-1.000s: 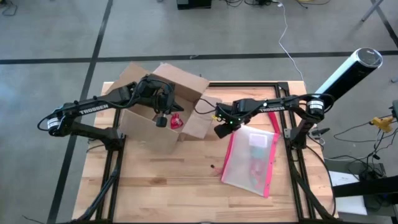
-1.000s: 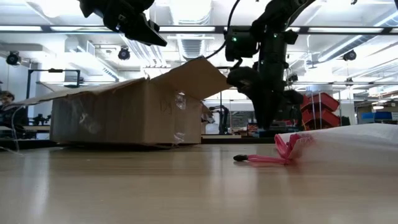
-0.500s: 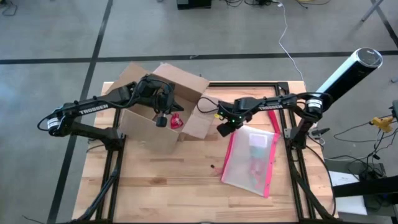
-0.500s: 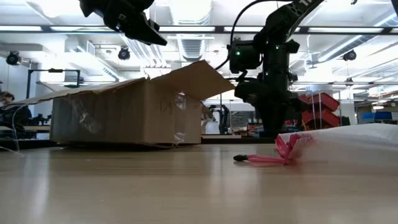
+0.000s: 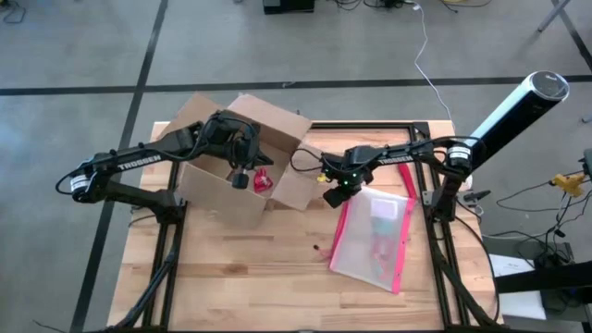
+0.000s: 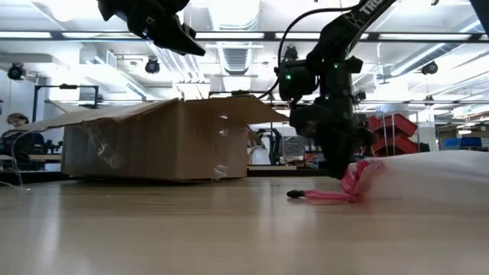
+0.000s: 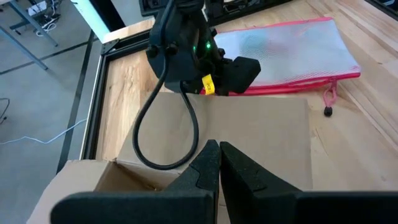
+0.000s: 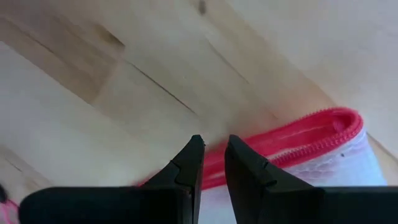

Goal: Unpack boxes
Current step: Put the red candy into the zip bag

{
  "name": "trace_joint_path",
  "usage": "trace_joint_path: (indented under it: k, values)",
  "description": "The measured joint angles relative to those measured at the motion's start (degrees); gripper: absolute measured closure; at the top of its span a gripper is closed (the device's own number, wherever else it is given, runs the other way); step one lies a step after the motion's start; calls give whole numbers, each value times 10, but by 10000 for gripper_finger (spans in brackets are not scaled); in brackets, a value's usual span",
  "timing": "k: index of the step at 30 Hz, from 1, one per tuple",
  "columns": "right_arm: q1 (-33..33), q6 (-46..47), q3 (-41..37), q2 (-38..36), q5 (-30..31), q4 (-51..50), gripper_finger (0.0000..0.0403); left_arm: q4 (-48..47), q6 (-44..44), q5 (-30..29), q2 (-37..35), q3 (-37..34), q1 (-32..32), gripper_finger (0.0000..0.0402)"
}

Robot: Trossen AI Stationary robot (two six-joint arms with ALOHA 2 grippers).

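Box (image 5: 242, 157): far-left on the table (image 5: 250, 287), flaps open. Left gripper (image 5: 242, 174): above the box, fingers nearly together, seemingly empty. Right gripper (image 5: 331, 196): we see it narrowly parted beside the pouch's (image 5: 375, 239) pink edge.

Place: a robotics lab or workshop.
Floor: grey concrete (image 5: 74, 46) is showing taped lines.
Ceiling: strip lights (image 6: 229, 34) are glowing.
Background: red bins (image 6: 393, 126) are sitting on shelving.
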Motion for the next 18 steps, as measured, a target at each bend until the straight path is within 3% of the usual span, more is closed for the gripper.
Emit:
trace_joint_path:
  k: [18]
  values:
    - [0,-92,80,0,0,-199,364,9,2,0,1,0,0,402]
